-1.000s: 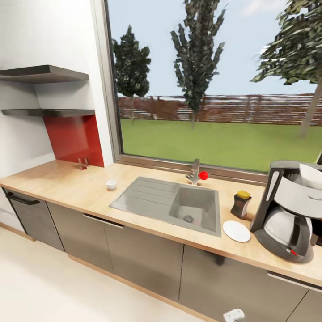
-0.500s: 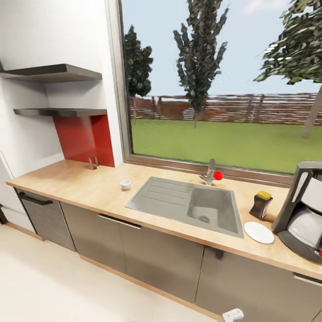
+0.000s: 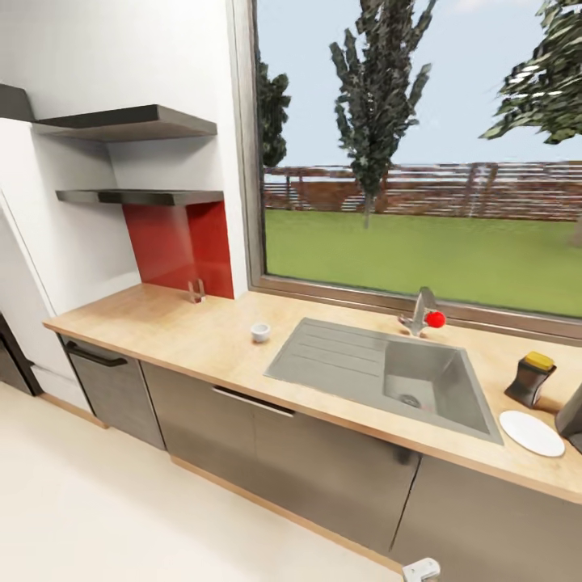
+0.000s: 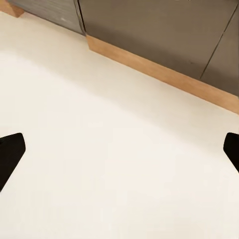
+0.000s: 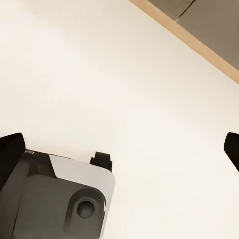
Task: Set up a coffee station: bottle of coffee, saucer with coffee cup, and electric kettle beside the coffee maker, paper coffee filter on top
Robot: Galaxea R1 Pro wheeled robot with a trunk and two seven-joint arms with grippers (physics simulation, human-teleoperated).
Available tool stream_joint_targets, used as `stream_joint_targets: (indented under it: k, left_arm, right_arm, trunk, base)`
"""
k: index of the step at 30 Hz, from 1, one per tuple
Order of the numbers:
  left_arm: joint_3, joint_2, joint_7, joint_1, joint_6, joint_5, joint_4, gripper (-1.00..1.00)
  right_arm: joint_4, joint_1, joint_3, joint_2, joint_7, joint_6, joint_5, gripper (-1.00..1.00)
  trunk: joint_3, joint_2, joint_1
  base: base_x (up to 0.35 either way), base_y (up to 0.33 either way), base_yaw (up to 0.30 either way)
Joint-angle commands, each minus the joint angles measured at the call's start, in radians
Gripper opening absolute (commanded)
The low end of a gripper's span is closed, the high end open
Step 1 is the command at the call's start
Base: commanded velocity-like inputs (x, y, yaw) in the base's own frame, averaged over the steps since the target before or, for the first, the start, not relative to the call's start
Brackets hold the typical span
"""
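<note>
A small white coffee cup [image 3: 259, 331] stands on the wooden countertop [image 3: 170, 323], left of the sink [image 3: 388, 372]. At the far right a white saucer [image 3: 531, 432] lies flat beside a dark bottle with a yellow lid [image 3: 530, 378]. A dark sliver of the coffee maker [image 3: 572, 419] is cut off by the head view's right edge. My left gripper [image 4: 119, 154] hangs open over pale floor, its black fingertips [image 4: 10, 154] wide apart and empty. My right gripper [image 5: 119, 154] is open too, above the floor and my own grey base [image 5: 55, 199].
Two dark wall shelves [image 3: 129, 121] hang at the left above a red backsplash [image 3: 182, 242]. A faucet with a red knob [image 3: 435, 319] stands behind the sink. Grey cabinets [image 3: 283, 453] run under the counter, and a large window fills the wall behind it.
The head view has swung left: the counter and everything on it have slid right in the picture, and the coffee maker is now almost off the right edge. Nothing on the counter has moved.
</note>
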Motion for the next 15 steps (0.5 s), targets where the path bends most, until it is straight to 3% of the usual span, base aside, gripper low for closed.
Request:
stream_joint_targets:
  k: [1, 15]
  left_arm:
    - [0.007, -0.001, -0.01, -0.001, -0.002, 0.001, 0.001, 1.0]
    - [0.007, -0.001, -0.01, -0.001, -0.002, 0.001, 0.001, 1.0]
  right_arm:
    - [-0.002, 0.0, 0.006, 0.0, 0.003, 0.006, 0.005, 1.0]
    - [-0.002, 0.0, 0.006, -0.002, 0.002, 0.006, 0.005, 1.0]
  trunk:
    - [-0.003, -0.002, 0.001]
    - [-0.016, -0.002, 0.001]
  base:
    - [0.164, 0.327, 0.075]
    - [0.179, 0.318, 0.044]
